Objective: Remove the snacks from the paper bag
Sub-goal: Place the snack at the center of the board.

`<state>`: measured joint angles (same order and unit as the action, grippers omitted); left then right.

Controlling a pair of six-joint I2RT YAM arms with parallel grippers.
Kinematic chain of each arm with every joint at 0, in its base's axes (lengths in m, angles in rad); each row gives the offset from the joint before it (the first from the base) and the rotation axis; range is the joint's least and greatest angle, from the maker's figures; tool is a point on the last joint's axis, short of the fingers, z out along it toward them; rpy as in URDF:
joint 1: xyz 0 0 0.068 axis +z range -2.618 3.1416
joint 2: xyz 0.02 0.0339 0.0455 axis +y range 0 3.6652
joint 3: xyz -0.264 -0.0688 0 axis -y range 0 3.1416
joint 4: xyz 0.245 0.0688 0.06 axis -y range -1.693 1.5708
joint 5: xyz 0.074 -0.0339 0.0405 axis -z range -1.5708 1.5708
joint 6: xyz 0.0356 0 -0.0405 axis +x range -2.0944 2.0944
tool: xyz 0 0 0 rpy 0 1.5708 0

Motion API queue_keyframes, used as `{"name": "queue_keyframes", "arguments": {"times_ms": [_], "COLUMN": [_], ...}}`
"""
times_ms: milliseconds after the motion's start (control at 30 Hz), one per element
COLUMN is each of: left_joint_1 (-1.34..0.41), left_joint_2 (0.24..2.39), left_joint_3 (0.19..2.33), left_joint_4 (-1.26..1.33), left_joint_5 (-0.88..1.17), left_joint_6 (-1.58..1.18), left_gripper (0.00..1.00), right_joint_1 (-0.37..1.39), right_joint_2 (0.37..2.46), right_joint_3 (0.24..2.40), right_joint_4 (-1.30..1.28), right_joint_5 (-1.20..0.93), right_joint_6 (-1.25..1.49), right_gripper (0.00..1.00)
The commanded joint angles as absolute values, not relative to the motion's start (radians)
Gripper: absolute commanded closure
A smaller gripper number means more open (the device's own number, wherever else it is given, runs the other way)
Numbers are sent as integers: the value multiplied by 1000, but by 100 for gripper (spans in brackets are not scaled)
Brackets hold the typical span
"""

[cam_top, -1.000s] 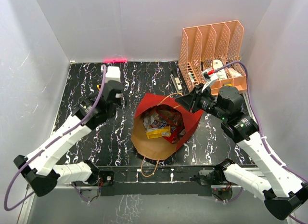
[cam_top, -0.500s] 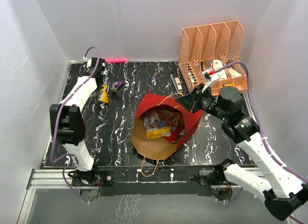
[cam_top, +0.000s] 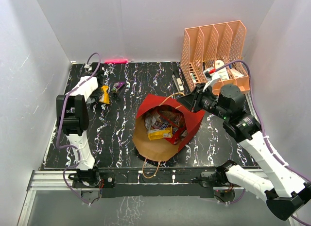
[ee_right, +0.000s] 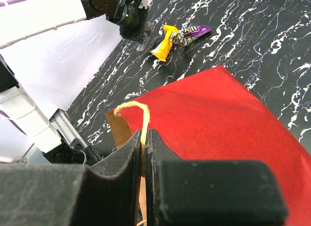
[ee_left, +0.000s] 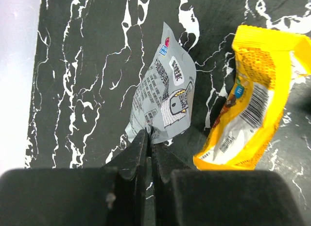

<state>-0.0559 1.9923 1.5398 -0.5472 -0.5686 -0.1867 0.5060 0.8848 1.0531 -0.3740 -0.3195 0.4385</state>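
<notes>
The red paper bag [cam_top: 193, 120] lies open in the middle of the table, with several snacks [cam_top: 165, 123] inside. My right gripper [cam_top: 188, 103] is shut on the bag's brown cord handle [ee_right: 144, 114] at the far rim, above the bag's red side [ee_right: 218, 114]. My left gripper [ee_left: 149, 133] is at the back left [cam_top: 96, 92], shut on a corner of a silver-grey packet [ee_left: 163, 97] that rests low on the table. A yellow packet [ee_left: 252, 104] lies just right of it [cam_top: 104, 95], and a purple packet [cam_top: 118, 86] lies beyond.
An orange slotted rack [cam_top: 214, 46] with white and dark items stands at the back right. A small dark and white object [cam_top: 177, 82] lies left of the rack. Grey walls close in the table on three sides.
My left arm has swung from beside the bag out to the table's back left corner. The yellow and purple packets now show there. My right gripper and the bag have stayed put.
</notes>
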Motion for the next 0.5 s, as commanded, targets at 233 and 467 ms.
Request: {"name": "queue_keyframes", "arguments": {"times_ms": [233,467], "left_joint_1": [-28,-45], "left_joint_2": [1957,1606], "left_joint_3": [1565,1336], "left_joint_4": [-585,-421], "left_joint_5": [-417,-141], "left_joint_6": [-227,-261], "left_gripper": [77,45], "right_joint_1": [508,508], "right_joint_2": [873,849], "right_joint_3": [1071,1069], "right_joint_4": [-322,-322], "right_joint_5": [-332,-318], "right_joint_6": [442,440], "right_gripper": [93,93]}}
